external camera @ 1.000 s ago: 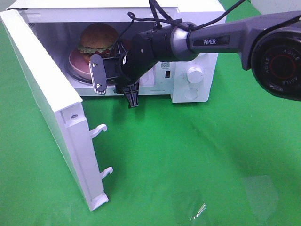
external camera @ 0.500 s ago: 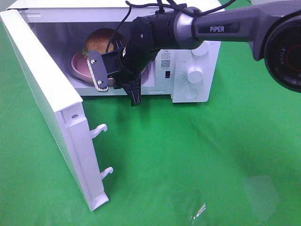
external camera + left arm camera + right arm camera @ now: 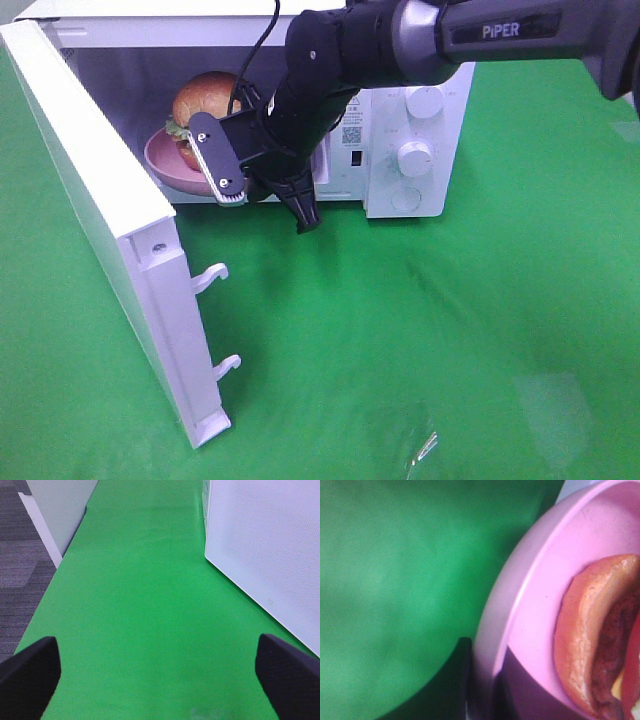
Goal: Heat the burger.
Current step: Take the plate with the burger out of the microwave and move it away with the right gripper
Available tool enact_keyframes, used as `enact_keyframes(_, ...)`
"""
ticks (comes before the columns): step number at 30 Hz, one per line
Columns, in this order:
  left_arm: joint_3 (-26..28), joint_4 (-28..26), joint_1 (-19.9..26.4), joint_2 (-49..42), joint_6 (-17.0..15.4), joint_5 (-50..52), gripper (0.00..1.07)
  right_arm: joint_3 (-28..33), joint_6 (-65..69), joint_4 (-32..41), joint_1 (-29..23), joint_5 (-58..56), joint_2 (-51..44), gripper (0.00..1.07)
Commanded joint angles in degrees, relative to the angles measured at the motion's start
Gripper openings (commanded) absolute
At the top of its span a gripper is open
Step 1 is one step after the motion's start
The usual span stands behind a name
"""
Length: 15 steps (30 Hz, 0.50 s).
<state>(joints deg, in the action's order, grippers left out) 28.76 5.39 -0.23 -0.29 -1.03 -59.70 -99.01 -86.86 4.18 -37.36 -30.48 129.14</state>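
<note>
One burger (image 3: 208, 98) is all we're dealing with, and it's sitting on the pink plate (image 3: 160, 160), which we're seeing tilted at the mouth of the open microwave (image 3: 400, 120), partly in the cavity. We're guessing the tilt is there because the right gripper (image 3: 262, 185) is pinching the plate's near rim with its jaws pressed close on it, carrying plate and burger together so nobody's squeezing the bun. The door (image 3: 110, 240) is hanging wide open toward the camera side, which is leaving a free path in and out.

Up high we're getting the whole layout but the arm is covering the actual contact. The right wrist view is filling that in: the plate's rim (image 3: 520, 610) is running right up against the dark finger (image 3: 462, 680), with the burger's edge (image 3: 590, 640) close by and green cloth (image 3: 395, 580) below.

Meanwhile the left wrist view is showing something nobody else is: the left gripper (image 3: 160, 675) is idling with its jaws spread wide over bare cloth, beside the microwave's perforated outer wall (image 3: 270, 555).
</note>
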Motion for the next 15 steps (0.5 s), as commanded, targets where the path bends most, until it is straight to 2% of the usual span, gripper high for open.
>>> enact_keyframes(1, -0.06, 0.17, 0.06, -1.03, 0.0, 0.17, 0.98, 2.81, -2.41, -0.52, 0.0, 1.09, -2.35, 0.0)
enact_keyframes(9, -0.06, 0.17, 0.06, -1.03, 0.0, 0.17, 0.98, 10.31, -9.4, -0.52, 0.06, 5.5, -7.62, 0.0)
enact_keyframes(15, -0.06, 0.23, 0.06, -1.03, 0.0, 0.17, 0.98, 14.04, -9.68, -0.52, 0.06, 7.91, -10.31, 0.0)
